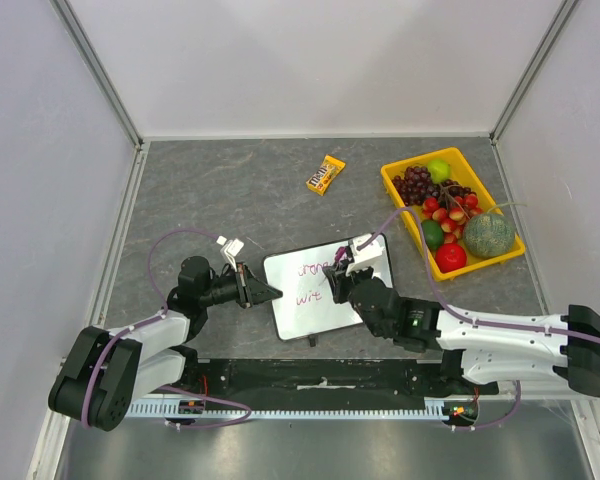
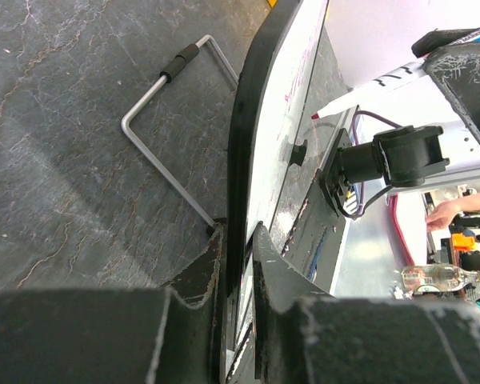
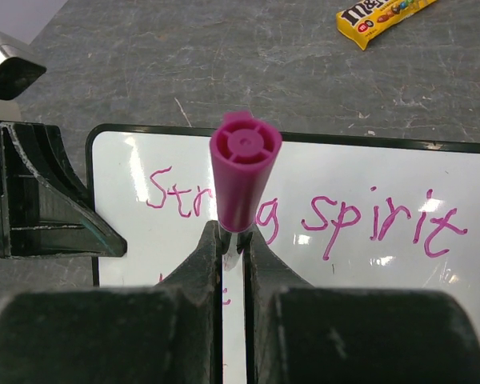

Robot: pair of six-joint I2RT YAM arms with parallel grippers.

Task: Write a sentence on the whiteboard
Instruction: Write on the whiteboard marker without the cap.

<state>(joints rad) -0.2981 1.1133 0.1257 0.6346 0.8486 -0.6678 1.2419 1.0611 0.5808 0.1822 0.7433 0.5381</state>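
Whiteboard (image 1: 305,318): likely light, stiff, slick-faced.
Holds best by rim, pinched there in left jaws; marker (image 3: 242,176) clamped in right jaws.

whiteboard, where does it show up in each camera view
top external: whiteboard at centre, between the two arms.
left wrist: edge-on, its black rim running up the middle.
right wrist: fills the middle, behind the pink marker.
shared landmark: the left gripper clamped on the board's edge, at far left in the right wrist view.
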